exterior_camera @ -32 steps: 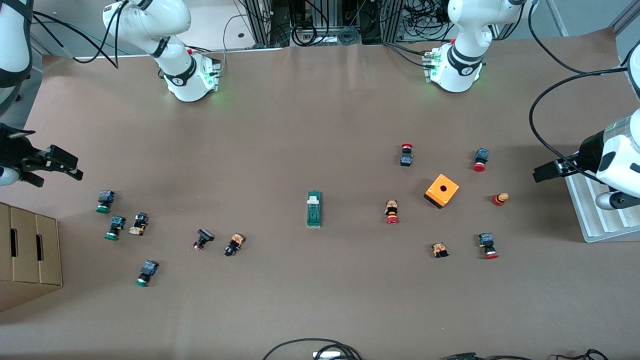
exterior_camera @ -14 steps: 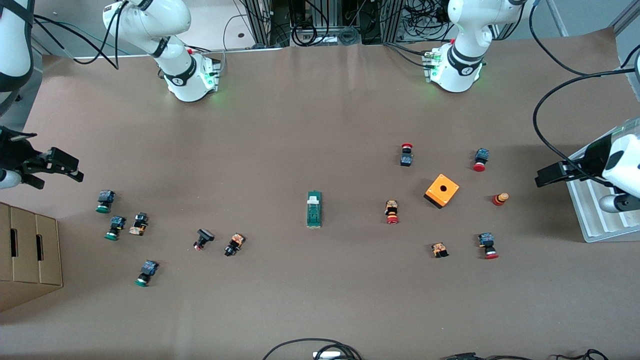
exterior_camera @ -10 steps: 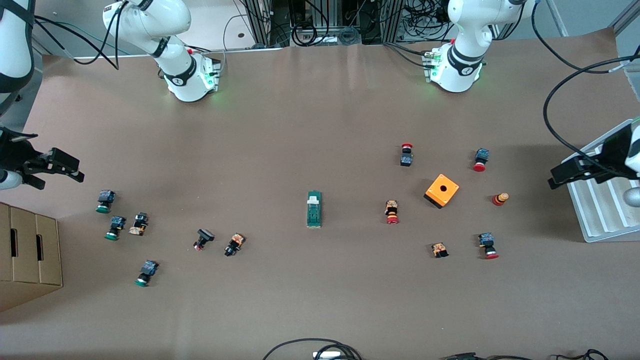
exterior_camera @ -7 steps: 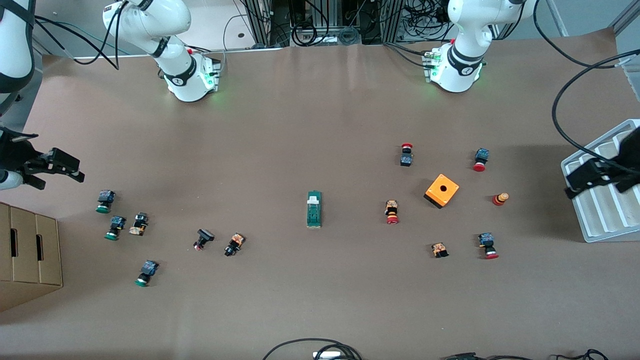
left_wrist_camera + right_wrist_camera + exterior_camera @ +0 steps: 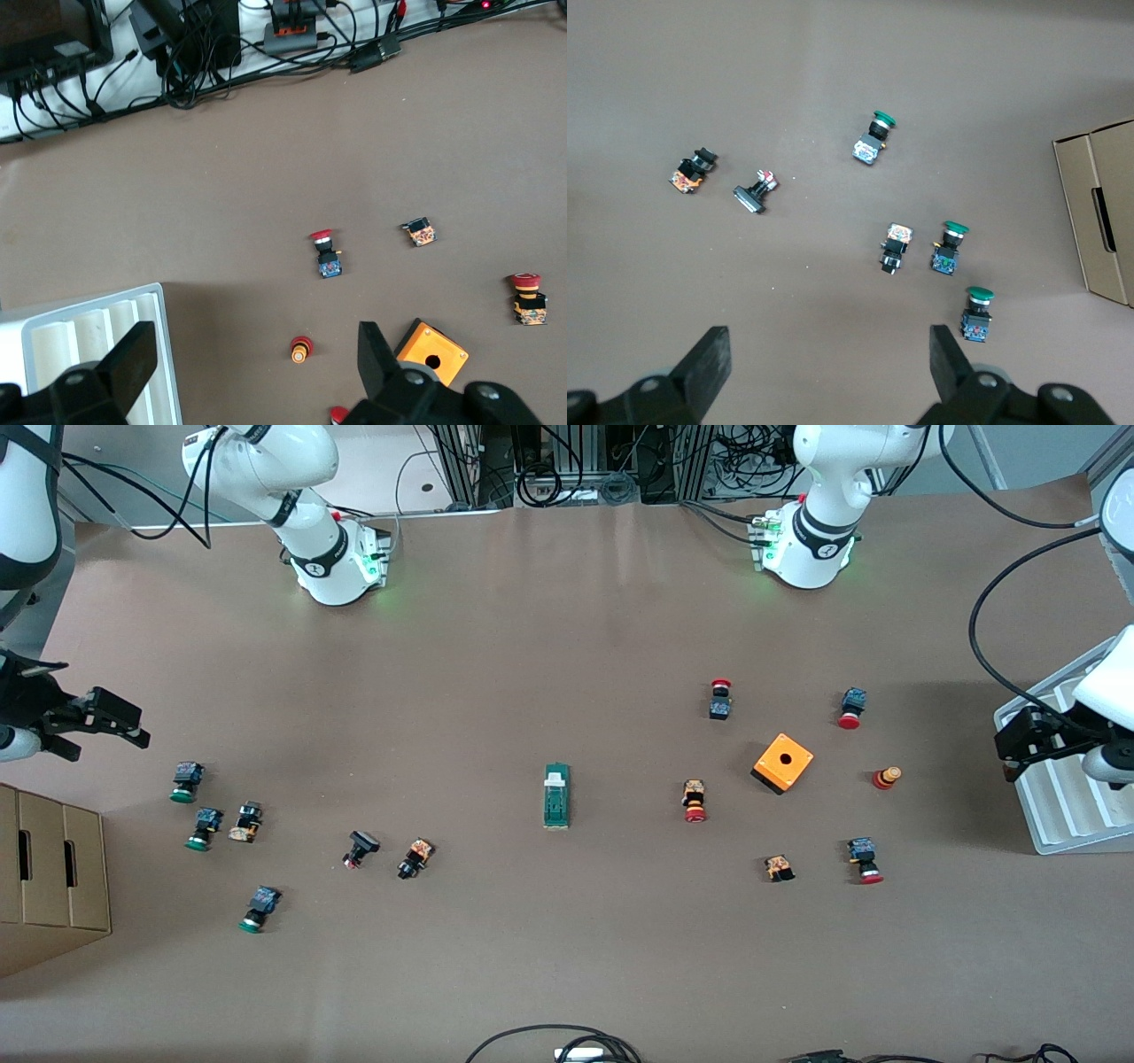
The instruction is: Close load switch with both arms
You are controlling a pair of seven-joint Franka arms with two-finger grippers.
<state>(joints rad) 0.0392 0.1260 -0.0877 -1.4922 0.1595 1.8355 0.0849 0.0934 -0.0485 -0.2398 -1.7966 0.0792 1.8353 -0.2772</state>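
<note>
Only in front view, load switch (image 5: 555,796) mid-table; wrist views: left gripper (image 5: 252,367) and right gripper (image 5: 828,363) fingers spread, empty.

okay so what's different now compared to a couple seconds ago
The left gripper drew back toward its end of the table, now over the white tray, fingers open, holding nothing. The right gripper and the load switch stayed put.

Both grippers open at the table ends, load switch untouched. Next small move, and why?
Probably bring the left gripper in from over the white tray toward the load switch at mid-table. The right gripper hovers equally far off, and nothing touches the switch.
</note>
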